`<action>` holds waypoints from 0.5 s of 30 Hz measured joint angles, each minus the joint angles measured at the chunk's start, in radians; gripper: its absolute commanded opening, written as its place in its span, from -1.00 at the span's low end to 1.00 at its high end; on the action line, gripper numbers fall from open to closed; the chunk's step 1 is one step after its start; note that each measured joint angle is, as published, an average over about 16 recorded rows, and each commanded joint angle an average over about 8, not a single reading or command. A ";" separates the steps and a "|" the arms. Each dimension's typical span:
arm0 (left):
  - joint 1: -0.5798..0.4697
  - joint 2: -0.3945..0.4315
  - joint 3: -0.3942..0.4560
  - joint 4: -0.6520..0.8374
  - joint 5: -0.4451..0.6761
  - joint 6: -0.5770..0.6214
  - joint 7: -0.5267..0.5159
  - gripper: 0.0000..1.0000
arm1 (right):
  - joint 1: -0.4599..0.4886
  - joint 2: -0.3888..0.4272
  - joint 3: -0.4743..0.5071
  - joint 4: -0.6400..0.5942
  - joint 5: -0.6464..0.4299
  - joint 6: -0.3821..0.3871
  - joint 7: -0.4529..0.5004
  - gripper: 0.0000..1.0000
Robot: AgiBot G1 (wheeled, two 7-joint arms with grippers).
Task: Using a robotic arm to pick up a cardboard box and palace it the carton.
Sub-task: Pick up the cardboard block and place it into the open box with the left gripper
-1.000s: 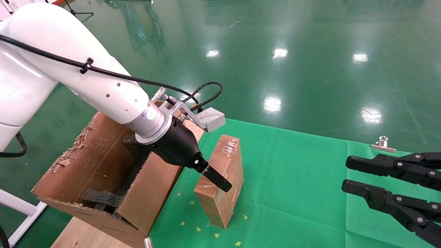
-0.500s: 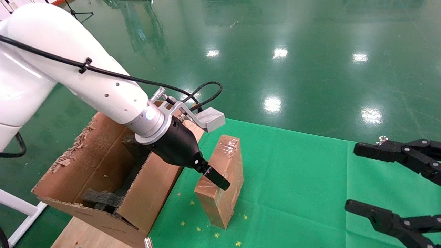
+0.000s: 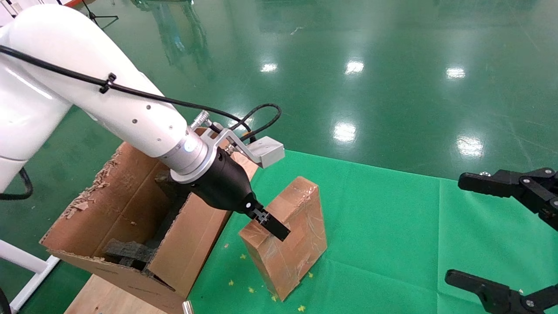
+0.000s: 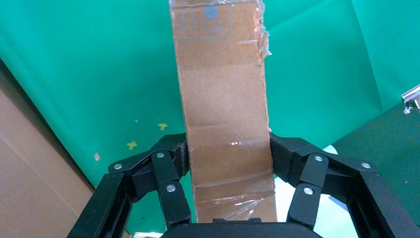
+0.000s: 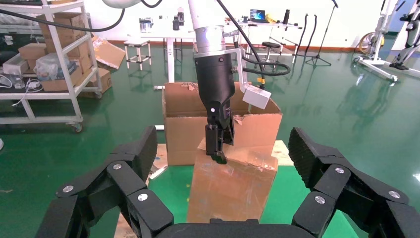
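My left gripper (image 3: 279, 231), black on the white arm (image 3: 109, 100), is shut on the cardboard box (image 3: 292, 235). The box is small, brown and taped, and stands upright on the green cloth (image 3: 392, 226) beside the carton. In the left wrist view the fingers (image 4: 171, 163) press both broad sides of the box (image 4: 223, 99). The carton (image 3: 130, 209) stands to the left of the box, with torn flaps and black foam (image 3: 130, 250) inside. The right wrist view shows the box (image 5: 233, 188) before the carton (image 5: 183, 129). My right gripper (image 3: 457, 229) is wide open and empty at the right.
Small yellow scraps (image 3: 274, 298) lie on the cloth beside the box. The carton rests on a wooden board (image 3: 104, 301) at the cloth's left edge. Shiny green floor (image 3: 370, 65) lies beyond the table. A white frame (image 3: 22, 261) stands at far left.
The cardboard box has turned in my left gripper, showing its broad face. My right gripper has opened much wider.
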 measured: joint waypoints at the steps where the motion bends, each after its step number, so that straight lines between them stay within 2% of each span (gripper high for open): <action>1: -0.003 -0.001 0.000 -0.001 0.000 -0.002 0.002 -1.00 | 0.000 0.000 0.000 0.000 0.000 0.000 0.000 1.00; 8: -0.046 -0.021 -0.018 0.007 0.001 -0.021 0.028 -1.00 | 0.000 0.000 0.000 0.000 0.000 0.000 0.000 1.00; 15: -0.151 -0.071 -0.068 0.087 0.006 -0.049 0.093 -1.00 | 0.000 0.000 0.000 0.000 0.000 0.000 0.000 1.00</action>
